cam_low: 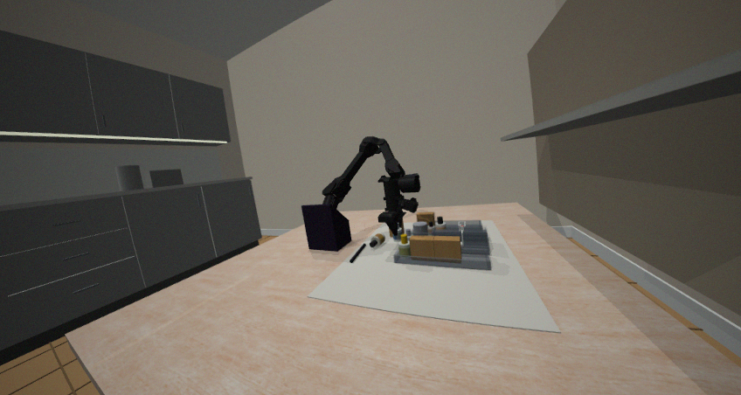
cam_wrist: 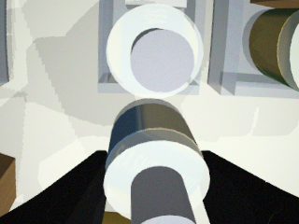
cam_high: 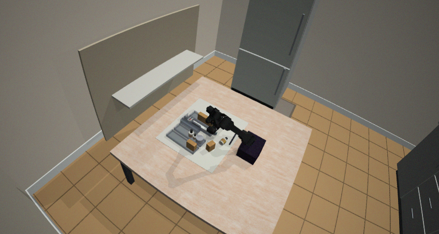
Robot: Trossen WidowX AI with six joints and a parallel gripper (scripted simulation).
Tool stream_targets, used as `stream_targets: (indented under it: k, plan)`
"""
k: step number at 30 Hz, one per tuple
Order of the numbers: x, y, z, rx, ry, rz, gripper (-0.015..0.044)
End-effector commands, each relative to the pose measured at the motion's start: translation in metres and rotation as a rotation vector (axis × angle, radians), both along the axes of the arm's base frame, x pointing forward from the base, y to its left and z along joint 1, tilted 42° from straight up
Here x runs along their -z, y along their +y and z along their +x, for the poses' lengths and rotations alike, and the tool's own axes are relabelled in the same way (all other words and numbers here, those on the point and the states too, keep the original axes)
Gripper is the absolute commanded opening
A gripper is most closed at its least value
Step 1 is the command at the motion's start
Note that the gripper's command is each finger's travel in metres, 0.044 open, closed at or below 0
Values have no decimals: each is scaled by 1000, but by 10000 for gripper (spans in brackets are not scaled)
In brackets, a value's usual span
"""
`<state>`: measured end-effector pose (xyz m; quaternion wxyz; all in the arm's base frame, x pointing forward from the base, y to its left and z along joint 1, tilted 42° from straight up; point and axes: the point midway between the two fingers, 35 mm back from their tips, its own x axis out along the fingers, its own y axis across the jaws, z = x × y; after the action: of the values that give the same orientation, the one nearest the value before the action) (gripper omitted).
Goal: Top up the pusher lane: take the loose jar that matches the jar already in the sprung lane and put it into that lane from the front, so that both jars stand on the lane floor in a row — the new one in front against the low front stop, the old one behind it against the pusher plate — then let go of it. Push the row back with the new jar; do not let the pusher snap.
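Observation:
My gripper (cam_high: 211,130) (cam_low: 395,233) (cam_wrist: 153,161) is shut on an upright jar with a dark blue-and-brown label (cam_wrist: 151,119), white shoulder and grey cap. The jar is low, just outside the front end of the sprung lane (cam_wrist: 104,81). Inside that lane, at its front, stands a jar with a white shoulder and pale grey cap (cam_wrist: 162,61); its label is hidden from above. A white bar (cam_high: 201,126) runs along the lane behind it. The gripper hides the lane's front in the top view. Whether the two jars touch is unclear.
A yellow-capped jar (cam_low: 404,246) stands before wooden blocks (cam_low: 435,246) in the neighbouring lane. An amber-labelled jar (cam_high: 222,141) (cam_low: 377,240) lies on the mat near a black rod (cam_high: 233,139) (cam_low: 357,252). A loose wooden block (cam_high: 210,145) and a wide grey-lidded jar (cam_high: 200,138) (cam_low: 419,227) stand on the other side.

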<state>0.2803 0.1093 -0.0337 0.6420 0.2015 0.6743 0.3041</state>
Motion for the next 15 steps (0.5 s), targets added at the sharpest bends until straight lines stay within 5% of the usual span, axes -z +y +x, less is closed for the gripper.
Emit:
stream_targets:
  k: [1, 15]
  plan:
    - [1, 1, 1, 3, 2, 3, 0]
    - [1, 3, 7, 3, 2, 3, 0]
